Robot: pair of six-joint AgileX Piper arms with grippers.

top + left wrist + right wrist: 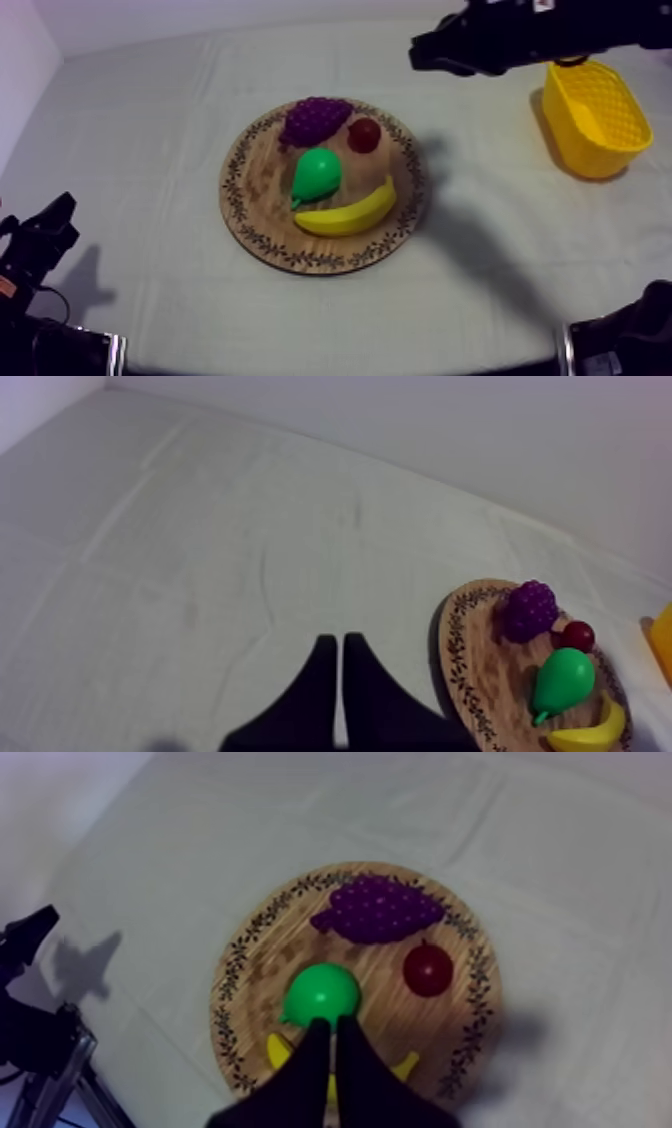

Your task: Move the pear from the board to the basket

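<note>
Top view: the pear [317,175] sits mid wooden board [262,190], with grapes [315,118] and a small red fruit [364,134] toward the far rim and a banana [350,212] toward the near rim. The yellow basket [600,110], well right of the board, looks empty.

Left wrist: the left pincer [335,676], fingers together, is parked left of the board, out of the way.

Right wrist: the right pincer [330,1052], fingers pressed together, hangs high just past the board's far right rim, tilted toward the board.
</note>
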